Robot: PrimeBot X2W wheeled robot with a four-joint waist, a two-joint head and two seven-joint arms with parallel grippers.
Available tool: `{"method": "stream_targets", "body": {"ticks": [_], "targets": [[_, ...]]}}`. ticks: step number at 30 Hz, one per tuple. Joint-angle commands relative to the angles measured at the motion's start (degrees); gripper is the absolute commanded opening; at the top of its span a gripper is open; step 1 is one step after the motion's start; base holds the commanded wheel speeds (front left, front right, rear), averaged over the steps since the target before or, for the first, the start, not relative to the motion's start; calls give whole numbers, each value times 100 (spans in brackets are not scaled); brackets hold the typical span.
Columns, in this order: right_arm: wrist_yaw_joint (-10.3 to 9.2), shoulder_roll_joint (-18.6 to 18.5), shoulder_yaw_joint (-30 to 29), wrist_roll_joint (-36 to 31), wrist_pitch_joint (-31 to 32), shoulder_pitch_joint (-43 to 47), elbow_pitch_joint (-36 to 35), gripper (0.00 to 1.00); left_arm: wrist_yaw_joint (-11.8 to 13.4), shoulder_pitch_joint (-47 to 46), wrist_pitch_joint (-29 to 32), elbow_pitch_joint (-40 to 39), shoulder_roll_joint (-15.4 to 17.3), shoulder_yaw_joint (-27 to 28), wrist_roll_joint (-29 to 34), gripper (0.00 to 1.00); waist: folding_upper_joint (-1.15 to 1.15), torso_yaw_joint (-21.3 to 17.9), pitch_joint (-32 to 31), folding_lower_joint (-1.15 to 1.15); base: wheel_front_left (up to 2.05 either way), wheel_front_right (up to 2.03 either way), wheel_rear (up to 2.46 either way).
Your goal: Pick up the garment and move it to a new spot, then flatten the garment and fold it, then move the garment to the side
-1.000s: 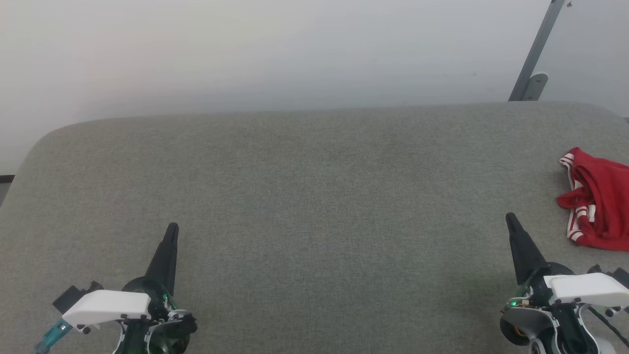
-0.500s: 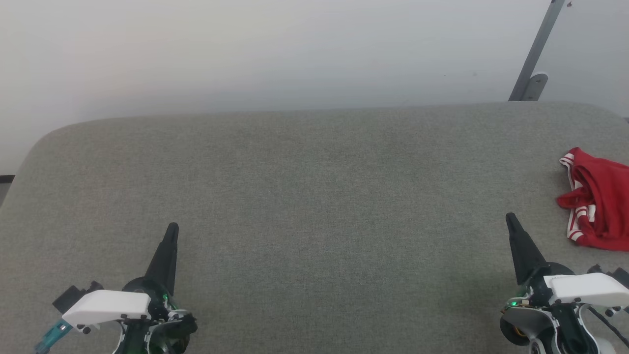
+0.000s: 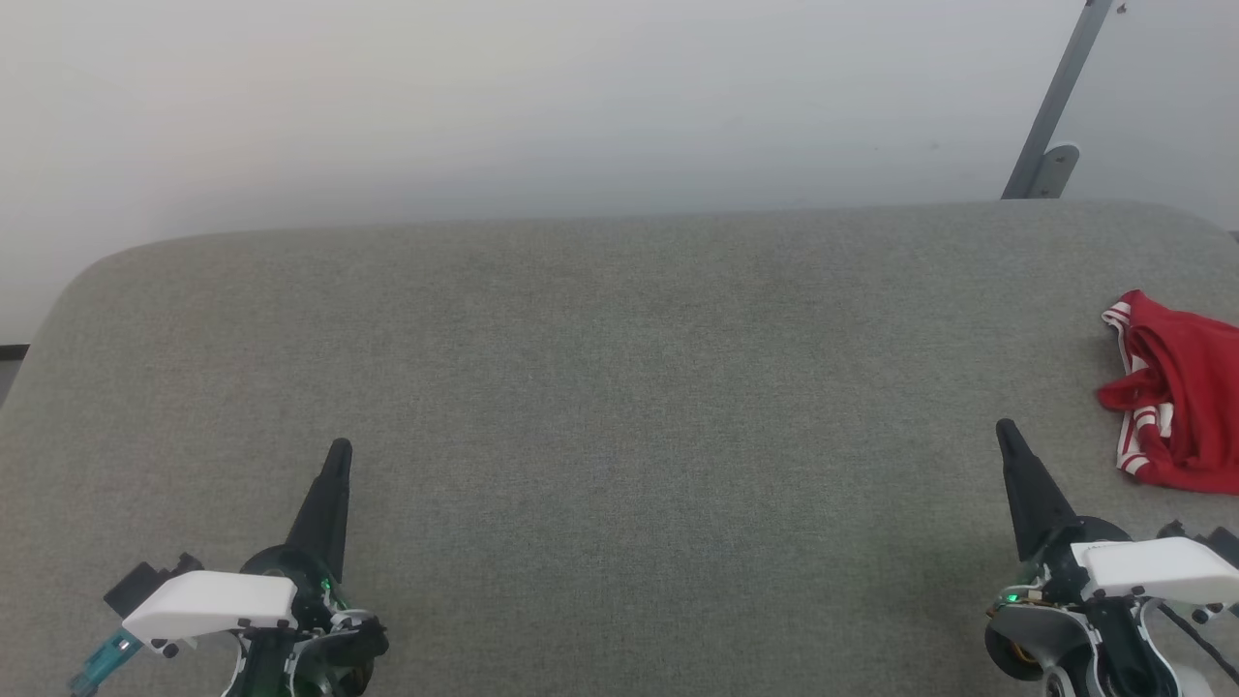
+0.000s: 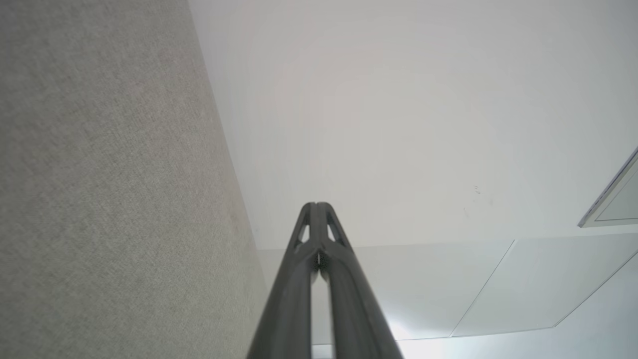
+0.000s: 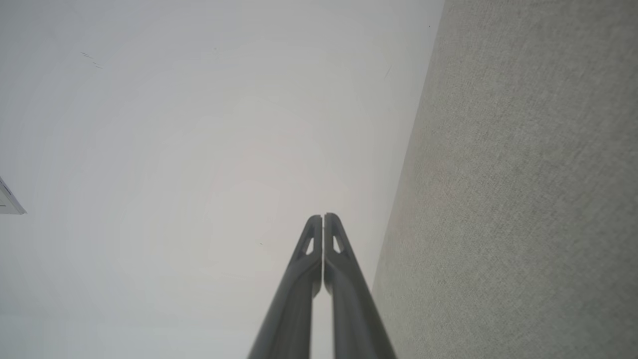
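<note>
- Progress cannot be tied to one stage. The small bright red jersey garment with red-and-white striped trim point(image 3: 1176, 397) lies at the far right side of the broad grey woven-fabric padded surface point(image 3: 619, 387), cut off by the head view's right edge. That fits a garment waiting to be picked up, and equally one set aside at the end.
- Folding is doubtful. The part that shows is bunched, with deep creases and a striped edge curling at the top corner, not a flat, squared packet. I judge this leans toward flattening and folding being left, though the part beyond the picture's edge could change that.
- Left gripper point(image 3: 338, 449), two long dark fingers on a white-shelled wrist, sits at the lower left with its fingers pressed together on nothing. It is well apart from the garment, and the left wrist view shows the tips meeting point(image 4: 316, 205).
- Right gripper point(image 3: 1005, 428) is likewise closed on nothing, tips touching point(image 5: 323, 217). It is near the garment but apart from it.
- Lettering, number and white sleeves cannot be made out among the folds.
</note>
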Motion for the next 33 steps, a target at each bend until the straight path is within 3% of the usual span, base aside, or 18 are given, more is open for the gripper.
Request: {"method": "stream_targets", "body": {"ticks": [1, 33], "targets": [[1, 17, -1, 26, 12, 34, -15, 0, 2, -64, 16, -1, -11, -2, -22, 0, 0, 0, 0, 0, 0, 0, 0], [2, 17, -2, 25, 11, 34, -15, 0, 1, -64, 16, -1, -11, -2, -22, 0, 0, 0, 0, 0, 0, 0, 0]]}}
